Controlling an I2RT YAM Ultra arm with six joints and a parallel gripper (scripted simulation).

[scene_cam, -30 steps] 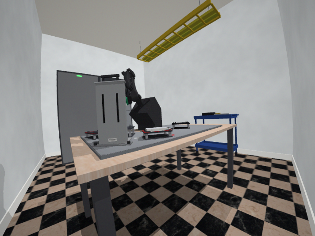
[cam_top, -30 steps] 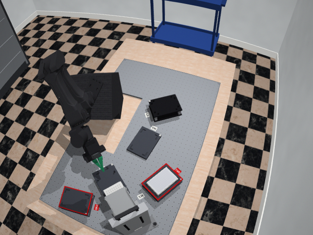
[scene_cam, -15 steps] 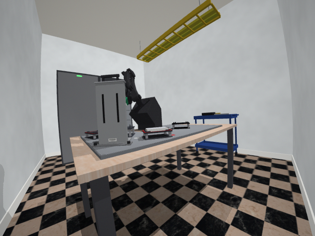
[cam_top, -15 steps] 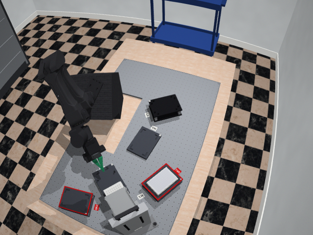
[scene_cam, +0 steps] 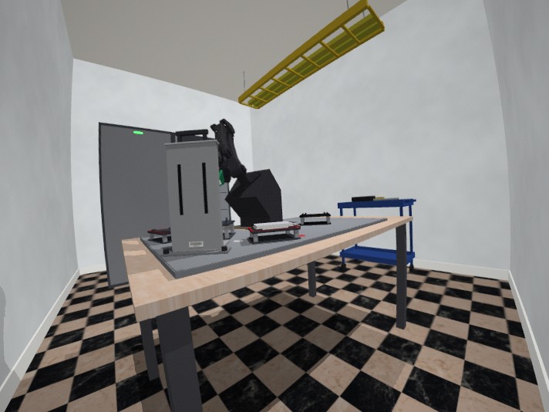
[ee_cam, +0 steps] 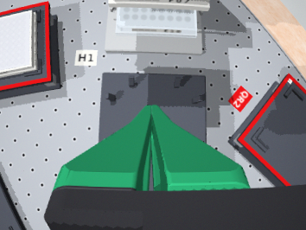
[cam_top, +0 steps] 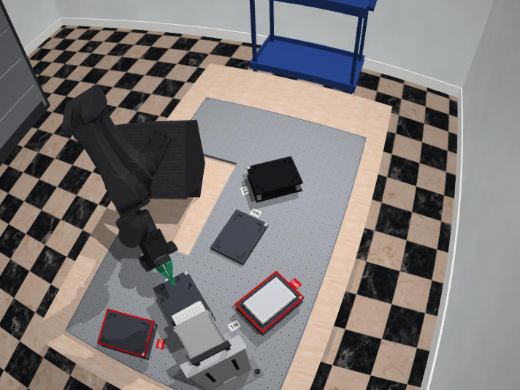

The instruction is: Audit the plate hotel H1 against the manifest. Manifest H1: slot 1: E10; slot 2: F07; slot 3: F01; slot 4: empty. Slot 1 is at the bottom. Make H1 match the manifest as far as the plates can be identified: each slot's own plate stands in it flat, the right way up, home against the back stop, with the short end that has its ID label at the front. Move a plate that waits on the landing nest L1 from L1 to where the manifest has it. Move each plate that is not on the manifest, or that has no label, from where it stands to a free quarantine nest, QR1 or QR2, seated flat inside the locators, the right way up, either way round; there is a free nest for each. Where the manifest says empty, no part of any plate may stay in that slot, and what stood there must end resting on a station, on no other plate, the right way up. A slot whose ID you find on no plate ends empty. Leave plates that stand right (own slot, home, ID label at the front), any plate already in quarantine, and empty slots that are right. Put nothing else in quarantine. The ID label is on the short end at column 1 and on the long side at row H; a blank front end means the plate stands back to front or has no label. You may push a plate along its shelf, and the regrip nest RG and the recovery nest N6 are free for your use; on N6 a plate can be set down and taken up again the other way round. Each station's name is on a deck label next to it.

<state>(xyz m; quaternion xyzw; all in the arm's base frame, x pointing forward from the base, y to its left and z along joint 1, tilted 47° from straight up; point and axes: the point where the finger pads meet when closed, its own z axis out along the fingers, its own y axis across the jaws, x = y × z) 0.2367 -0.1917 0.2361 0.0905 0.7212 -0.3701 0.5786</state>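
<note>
My gripper (cam_top: 173, 284) (ee_cam: 151, 115) has its green fingers together with nothing between them, over the bare nest (cam_top: 180, 292) (ee_cam: 123, 118) in front of hotel H1 (cam_top: 201, 337) (scene_cam: 195, 194). A dotted white plate (cam_top: 188, 312) shows at H1's front. In the wrist view a translucent plate (ee_cam: 156, 19) sits low in H1, its front marks too small to read; a white plate edge (ee_cam: 157, 5) above has a label cut by the frame. The other slots are hidden. A white plate (cam_top: 269, 299) (scene_cam: 273, 225) (ee_cam: 15, 41) rests on QR1 (cam_top: 262, 329). QR2 (cam_top: 125, 332) (ee_cam: 277, 134) is bare.
N6 (cam_top: 239, 236) is a bare dark nest mid-deck. L1 (cam_top: 274, 178) (scene_cam: 314, 215) stands beyond it, black, with no light plate visible on it. The H1 back wall (cam_top: 218, 365) stands tall. The arm's dark pedestal (cam_top: 176, 167) (scene_cam: 259, 199) is beside the deck.
</note>
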